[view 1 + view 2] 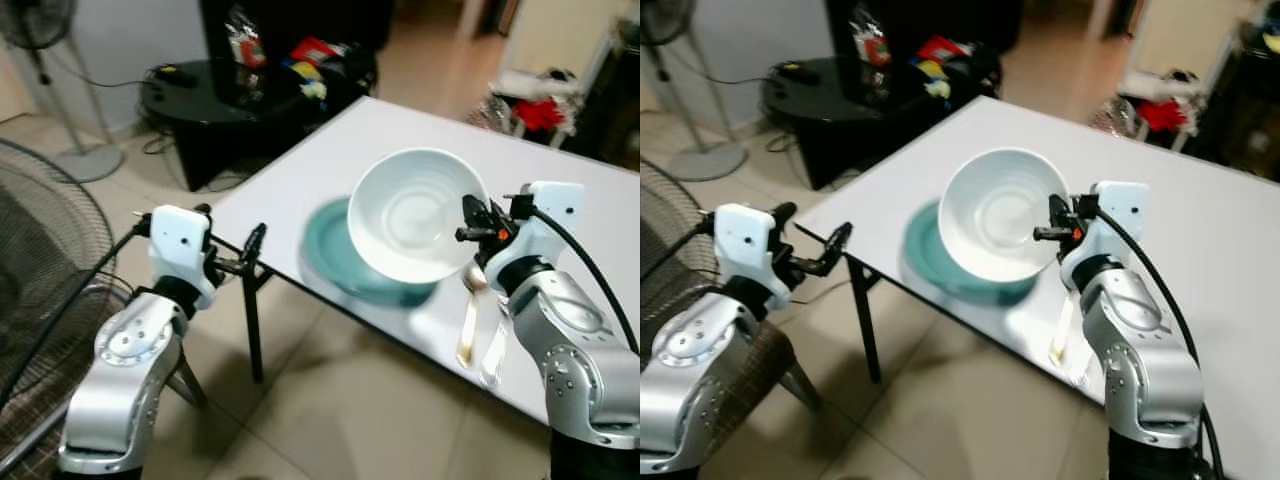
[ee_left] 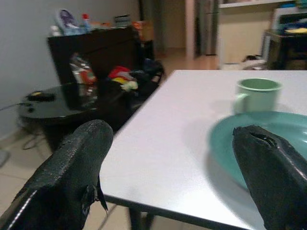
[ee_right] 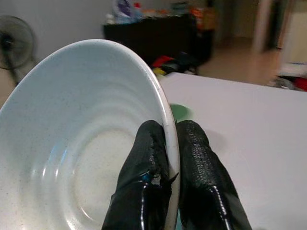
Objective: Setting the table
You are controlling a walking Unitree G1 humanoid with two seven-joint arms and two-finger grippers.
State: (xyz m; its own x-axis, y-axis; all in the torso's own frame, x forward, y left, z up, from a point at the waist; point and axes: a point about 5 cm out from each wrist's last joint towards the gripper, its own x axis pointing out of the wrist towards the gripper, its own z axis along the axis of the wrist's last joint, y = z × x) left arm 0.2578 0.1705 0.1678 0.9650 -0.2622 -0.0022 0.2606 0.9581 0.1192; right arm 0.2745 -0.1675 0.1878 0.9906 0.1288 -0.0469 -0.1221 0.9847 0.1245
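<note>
The white ceramic bowl hung tilted above the round teal plate on the white table, its rim pinched in my right gripper. I judged it should be levelled, centred and lowered gently. My left gripper waited wide open beside the table's corner.

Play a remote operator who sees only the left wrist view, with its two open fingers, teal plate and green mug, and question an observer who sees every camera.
Operator: Is anything above the teal plate?
Observer: Yes, a white bowl, held tilted over it.
Operator: Held by what?
Observer: The right gripper, its fingers pinching the bowl's rim.
Operator: Any cutlery out?
Observer: A spoon lies on the white table, beside the plate.
</note>
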